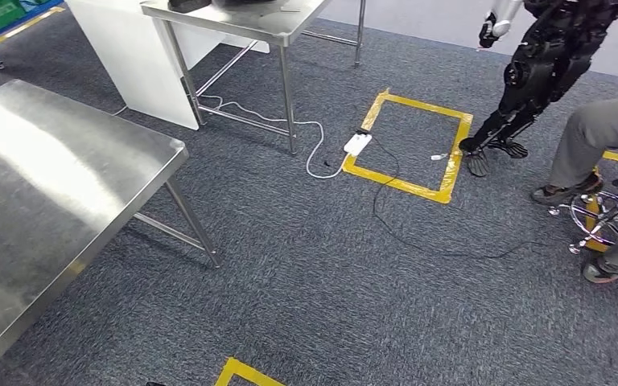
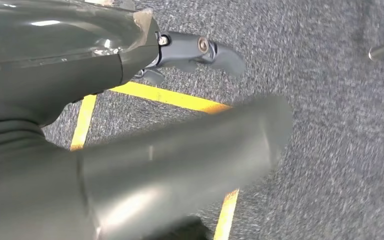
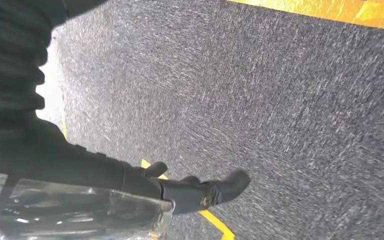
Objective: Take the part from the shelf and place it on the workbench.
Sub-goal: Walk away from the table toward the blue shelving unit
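While both hands hang over grey carpet (image 1: 306, 265), left hand (image 2: 130, 100) and right hand (image 3: 105, 200) are open and empty, steel workbench (image 1: 40, 209) near left.

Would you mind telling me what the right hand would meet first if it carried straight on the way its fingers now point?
Probably the grey carpet: the right hand hangs over it, with nothing showing between, though depth is unclear.
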Available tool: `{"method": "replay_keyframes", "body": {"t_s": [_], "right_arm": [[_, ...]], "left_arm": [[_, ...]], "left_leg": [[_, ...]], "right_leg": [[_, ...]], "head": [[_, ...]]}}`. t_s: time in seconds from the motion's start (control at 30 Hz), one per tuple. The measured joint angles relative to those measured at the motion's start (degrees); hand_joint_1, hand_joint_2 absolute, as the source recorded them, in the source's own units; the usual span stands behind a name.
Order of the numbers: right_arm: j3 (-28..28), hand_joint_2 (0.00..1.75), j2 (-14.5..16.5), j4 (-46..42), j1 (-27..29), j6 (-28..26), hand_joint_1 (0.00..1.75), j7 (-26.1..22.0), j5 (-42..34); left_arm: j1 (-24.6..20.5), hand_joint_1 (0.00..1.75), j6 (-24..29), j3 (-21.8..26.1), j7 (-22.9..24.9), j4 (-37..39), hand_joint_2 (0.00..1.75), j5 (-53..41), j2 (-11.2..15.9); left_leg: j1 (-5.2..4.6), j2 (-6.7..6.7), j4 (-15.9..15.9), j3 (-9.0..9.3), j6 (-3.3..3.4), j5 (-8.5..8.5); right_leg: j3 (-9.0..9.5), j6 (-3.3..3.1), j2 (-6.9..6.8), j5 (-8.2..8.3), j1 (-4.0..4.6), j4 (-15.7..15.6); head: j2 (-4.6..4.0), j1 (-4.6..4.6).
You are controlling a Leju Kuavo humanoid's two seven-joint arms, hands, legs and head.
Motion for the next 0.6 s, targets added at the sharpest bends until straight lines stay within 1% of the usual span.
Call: {"method": "replay_keyframes", "body": {"t_s": [0.03, 0.07, 0.1, 0.13, 0.17, 0.2, 0.23, 0.27, 0.3, 0.33, 0.37, 0.4, 0.43, 0.47, 0.5, 0.53, 0.57, 0.6], "right_arm": [[0.0, 1.75, 0.0, 0.0, 0.0, 0.0, 0.0, 0.0, 0.0], [0.0, 1.75, 0.0, 0.0, 0.0, 0.1, 0.0, 0.0, -0.1], [0.0, 1.75, 0.0, 0.0, 0.1, 0.1, 0.0, 0.0, -0.1], [0.0, 1.75, 0.0, 0.0, 0.1, 0.1, 0.0, 0.0, -0.2], [0.0, 1.75, 0.1, 0.0, 0.2, 0.1, 0.0, 0.0, -0.2], [0.0, 1.75, 0.1, 0.0, 0.1, 0.1, 0.0, 0.0, -0.3], [0.0, 1.75, 0.2, 0.0, 0.0, 0.1, 0.0, 0.0, -0.3], [0.0, 1.75, 0.3, 0.0, 0.0, 0.1, 0.0, 0.0, -0.3], [0.0, 1.75, 0.3, 0.0, 0.0, 0.1, 0.0, 0.0, -0.3], [0.0, 1.75, 0.3, 0.0, 0.1, 0.1, 0.0, 0.0, -0.3], [0.0, 1.75, 0.3, 0.0, 0.2, 0.1, 0.0, 0.0, -0.3], [0.0, 1.75, 0.3, 0.0, 0.3, 0.0, 0.0, 0.0, -0.3], [0.0, 1.75, 0.3, 0.0, 0.2, 0.0, 0.0, -0.1, -0.3], [0.0, 1.75, 0.3, 0.0, 0.1, 0.0, 0.0, -0.3, -0.3], [0.0, 1.75, 0.3, 0.0, 0.0, 0.0, 0.0, -0.5, -0.2], [0.0, 1.75, 0.3, 0.0, 0.0, 0.1, 0.0, -0.7, -0.1], [0.0, 1.75, 0.2, 0.0, 0.0, 0.1, 0.0, -0.8, 0.0], [0.0, 1.75, 0.2, 0.0, 0.1, 0.2, 0.0, -0.8, 0.1]], "left_arm": [[0.1, 0.0, 0.0, 0.0, 0.0, 0.0, 0.0, 0.0, 0.0], [0.2, 0.0, 0.1, 0.0, 0.0, 0.0, 0.0, 0.0, 0.1], [0.2, 0.0, 0.1, 0.0, 0.0, 0.0, 0.0, 0.0, 0.1], [0.2, 0.0, 0.1, 0.0, 0.0, 0.0, 0.0, 0.0, 0.1], [0.2, 0.0, 0.1, 0.0, 0.0, 0.0, 0.0, 0.0, 0.1], [0.2, 0.0, 0.1, 0.0, -0.1, 0.0, 0.0, -0.1, 0.2], [0.2, 0.0, 0.0, 0.0, -0.1, 0.0, 0.0, -0.1, 0.2], [0.1, 0.0, 0.0, 0.0, -0.1, 0.0, 0.0, -0.1, 0.3], [0.1, 0.0, -0.1, 0.0, -0.1, 0.0, 0.0, -0.2, 0.3], [0.0, 0.0, -0.2, 0.0, -0.2, 0.0, 0.0, -0.2, 0.3], [-0.1, 0.0, -0.2, 0.0, -0.2, 0.0, 0.0, -0.2, 0.3], [-0.1, 0.0, -0.3, 0.0, -0.2, 0.0, 0.0, -0.2, 0.3], [0.0, 0.0, -0.3, 0.0, -0.3, 0.0, 0.0, -0.2, 0.3], [0.1, 0.0, -0.3, 0.0, -0.3, 0.0, 0.0, -0.2, 0.3], [0.2, 0.0, -0.3, 0.0, -0.3, 0.0, 0.0, -0.2, 0.3], [0.3, 0.0, -0.2, 0.0, -0.3, 0.0, 0.0, -0.1, 0.3], [0.3, 0.0, -0.2, 0.0, -0.3, 0.0, 0.0, 0.0, 0.3], [0.4, 0.0, -0.1, 0.0, -0.3, 0.0, 0.0, 0.1, 0.2]], "left_leg": [[-0.11, -0.53, 3.2, -1.53, 0.21, -1.13], [-0.24, -0.78, 4.6, -2.29, 0.54, -1.1], [-0.41, -0.97, 3.8, -2.02, 0.96, 0.05], [-0.61, -1.41, 0.9, -0.71, 1.46, 2.04], [-0.81, -2.62, -3.1, 1.15, 2.03, 4.19], [-0.94, -3.94, -6.8, 2.86, 2.5, 5.74], [-1.11, -4.95, -9.4, 4.07, 2.8, 6.67], [-1.25, -5.53, -10.8, 4.68, 2.98, 6.95], [-1.39, -5.17, -11.2, 4.8, 3.04, 6.9], [-1.43, -4.46, -11.5, 4.93, 3.14, 7.12], [-1.39, -3.8, -12.0, 5.16, 3.29, 7.44], [-1.31, -3.05, -12.6, 5.39, 3.49, 7.8], [-1.21, -2.18, -13.2, 5.59, 3.63, 8.11], [-1.24, -1.26, -13.4, 5.66, 3.7, 8.25], [-1.28, -0.29, -13.4, 5.6, 3.75, 8.27], [-1.31, 0.67, -13.4, 5.52, 3.73, 8.26], [-1.31, 1.54, -13.4, 5.46, 3.7, 8.23], [-1.26, 2.37, -13.4, 5.43, 3.61, 8.2]], "right_leg": [[-0.11, -0.15, 0.83, 0.06, 0.29, 0.0], [-0.17, -0.3, 1.68, 0.15, 0.55, 0.0], [-0.16, -0.39, 2.53, 0.2, 0.77, 0.0], [-0.08, -0.43, 3.36, 0.24, 0.91, 0.0], [-0.03, -0.45, 4.13, 0.28, 0.94, 0.0], [-0.04, -0.42, 4.86, 0.3, 1.09, 0.1], [-0.16, -0.3, 5.54, 0.39, 1.11, 0.1], [-0.38, -0.11, 6.18, 0.51, 1.07, 0.1], [-0.61, 0.16, 6.8, 0.67, 1.04, 0.1], [-0.93, 0.45, 7.22, 0.85, 0.96, 0.0], [-1.26, 0.6, 6.63, 0.82, 0.99, 0.3], [-1.97, 0.65, 5.25, 0.3, 1.09, 1.3], [-3.18, 0.58, 3.49, -0.78, 1.19, 3.5], [-4.81, 0.48, 1.66, -2.33, 1.1, 6.7], [-6.71, 0.51, 0.64, -3.97, 0.96, 10.5], [-8.25, 0.7, 0.21, -5.16, 0.73, 13.6], [-8.98, 1.09, -0.03, -5.6, 0.45, 15.3], [-8.43, 1.68, -0.31, -5.11, 0.14, 14.6]], "head": [[0.0, -0.01], [0.0, -0.01], [0.0, 0.01], [0.0, 0.01], [0.0, 0.01], [0.0, 0.05], [0.0, 0.03], [0.0, 0.03], [0.0, 0.02], [0.0, 0.02], [0.0, 0.04], [0.0, 0.11], [0.0, 0.22], [0.0, 0.28], [0.0, 0.36], [0.0, 0.38], [0.0, 0.37], [0.0, 0.39]]}}
